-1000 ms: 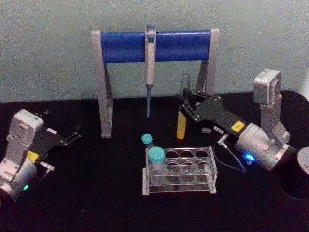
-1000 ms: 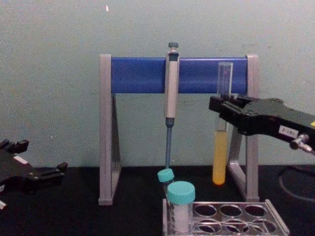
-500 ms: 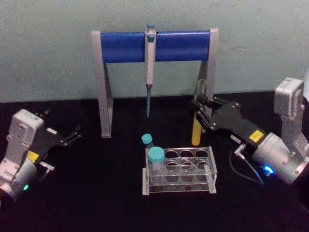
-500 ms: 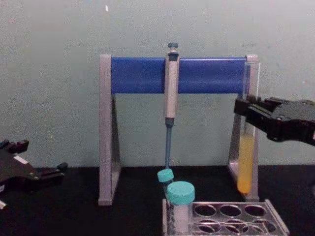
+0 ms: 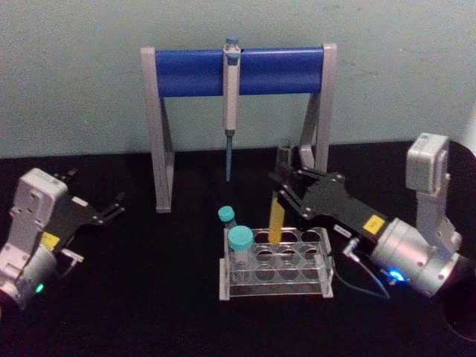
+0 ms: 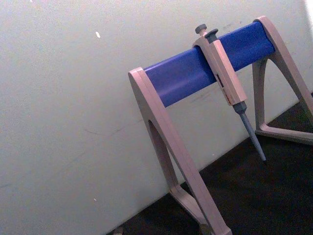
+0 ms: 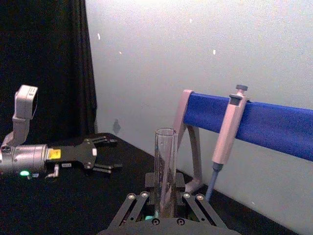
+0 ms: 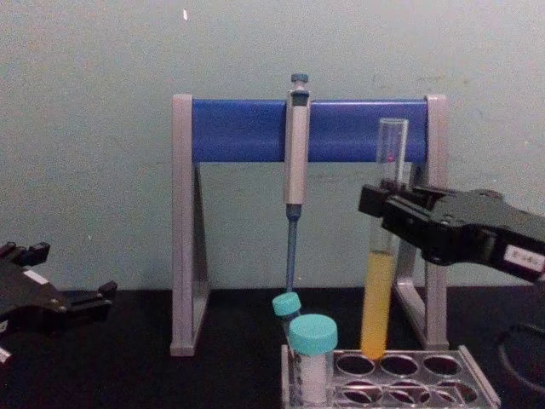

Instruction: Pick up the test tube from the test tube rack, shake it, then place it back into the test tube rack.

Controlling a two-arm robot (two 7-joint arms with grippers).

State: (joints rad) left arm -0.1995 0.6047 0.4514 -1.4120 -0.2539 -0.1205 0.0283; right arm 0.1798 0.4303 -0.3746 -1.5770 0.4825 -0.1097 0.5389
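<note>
The test tube is clear glass with yellow liquid in its lower part. My right gripper is shut on its upper half. It hangs almost upright, its top leaning slightly right. In the chest view the test tube has its round bottom level with the top plate of the test tube rack, over the back row near the left hole; whether it is inside a hole I cannot tell. In the right wrist view the test tube stands between the fingers. The test tube rack is low clear plastic. My left gripper rests open at the far left.
A grey-and-blue pipette stand stands behind the rack with a pipette hanging from its bar. A wide teal-capped tube sits in the rack's front left hole, and a thin teal-capped tube behind it. The table is black.
My right gripper swung the tube right to the stand's right leg, then back left and down to the rack's back row. The left arm has not moved.
</note>
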